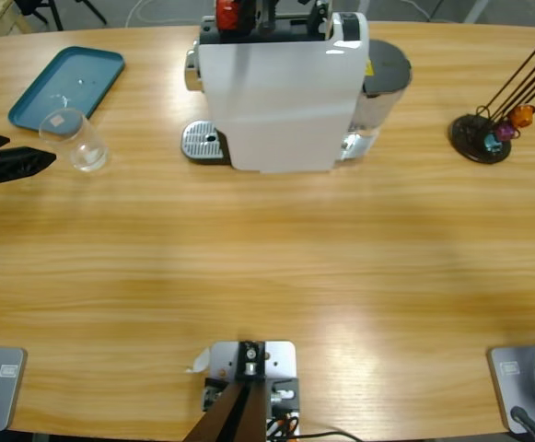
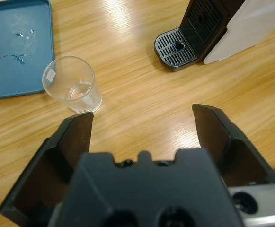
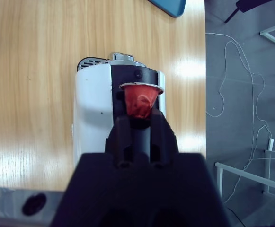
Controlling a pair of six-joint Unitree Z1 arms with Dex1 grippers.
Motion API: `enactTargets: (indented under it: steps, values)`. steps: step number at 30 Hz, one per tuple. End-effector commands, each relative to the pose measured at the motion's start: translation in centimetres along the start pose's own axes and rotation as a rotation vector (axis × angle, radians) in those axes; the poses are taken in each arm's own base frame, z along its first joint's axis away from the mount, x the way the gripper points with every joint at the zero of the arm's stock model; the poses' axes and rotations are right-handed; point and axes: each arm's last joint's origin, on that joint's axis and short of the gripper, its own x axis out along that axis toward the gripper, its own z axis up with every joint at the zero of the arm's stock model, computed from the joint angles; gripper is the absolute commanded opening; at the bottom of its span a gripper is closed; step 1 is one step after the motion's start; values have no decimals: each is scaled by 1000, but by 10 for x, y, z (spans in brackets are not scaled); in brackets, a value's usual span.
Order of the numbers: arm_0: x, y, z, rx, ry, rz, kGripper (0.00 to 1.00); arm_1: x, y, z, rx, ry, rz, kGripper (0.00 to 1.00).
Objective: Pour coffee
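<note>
Right gripper (image 3: 138, 124) pinches a red capsule (image 3: 140, 100) directly above the white coffee machine (image 1: 276, 101). Left gripper (image 2: 142, 127), jaws spread wide and holding nothing, sits near a clear glass (image 2: 73, 85) beside the blue tray (image 2: 14, 47). No coffee visible anywhere; glass looks empty.

I see a white coffee machine (image 1: 281, 101) upright at upper centre, a clear glass (image 1: 78, 140) standing at upper left, seemingly dry, a red capsule (image 3: 139, 101) rim-up over the machine's top.

Wooden table (image 1: 267, 276): tray (image 1: 64, 87), glass (image 1: 83, 143), machine (image 1: 276, 92), capsule stand (image 1: 483, 138).
</note>
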Motion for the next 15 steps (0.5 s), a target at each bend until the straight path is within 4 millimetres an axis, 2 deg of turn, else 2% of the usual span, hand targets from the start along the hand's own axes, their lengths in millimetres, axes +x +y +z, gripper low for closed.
enactTargets:
  steps: [1, 9, 15]
  values:
    - [10, 2, -10, 9, 53, 4, 899, 19, 4, -15, 9, 60, 42, 0]
    - [11, 2, -10, 9, 57, 4, 899, 17, 5, -16, 5, 64, 45, 0]
    - [11, 2, -10, 9, 56, 3, 899, 9, 8, -21, -13, 72, 47, 0]
